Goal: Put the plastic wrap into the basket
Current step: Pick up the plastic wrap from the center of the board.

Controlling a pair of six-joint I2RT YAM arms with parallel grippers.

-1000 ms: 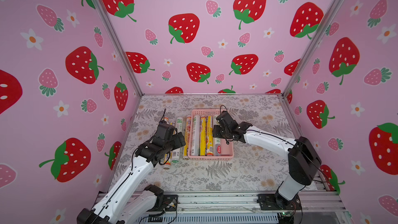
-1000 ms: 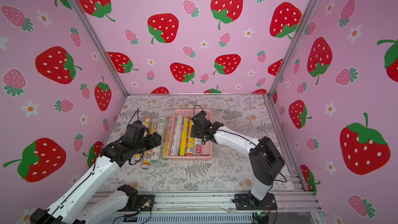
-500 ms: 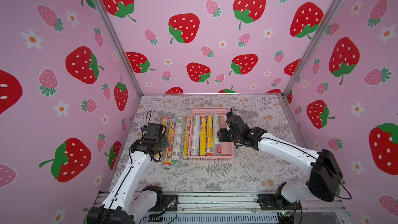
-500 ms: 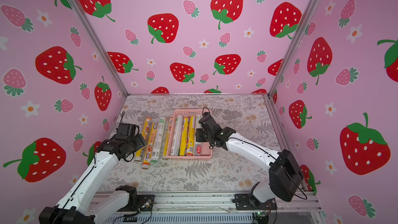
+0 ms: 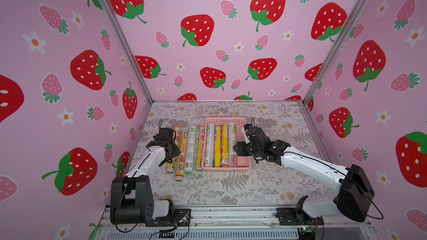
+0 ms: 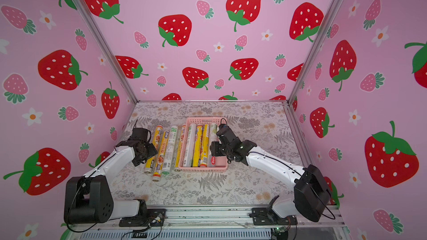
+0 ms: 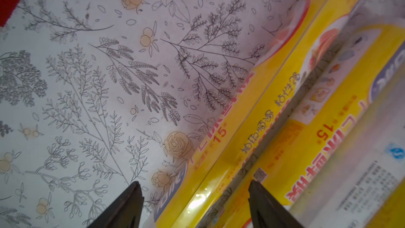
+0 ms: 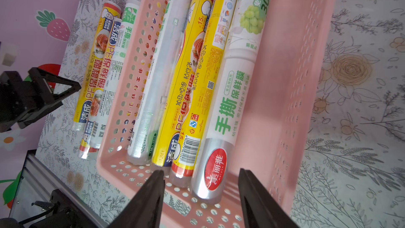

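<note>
Four long slim plastic wrap rolls (image 5: pixel 217 145) lie side by side inside the shallow pink slotted plastic basket (image 5: pixel 226 169); four more wrap rolls (image 5: pixel 190 148) lie on the floral table (image 5: pixel 231 188) just beside the basket, on its left-arm side; about half done; left gripper (image 7: pixel 194 183) jaws apart, straddling the yellow roll (image 7: pixel 219 132) farthest from the basket, not clamped; right gripper (image 8: pixel 201 170) hangs over the basket, jaws apart, empty.

Can't tell left gripper (image 5: pixel 171 158) jaws in both top views, buried under wrist. Covers middle of outermost yellow roll (image 5: pixel 177 132) too. Loses that roll's ends past left wrist frame edges.
</note>
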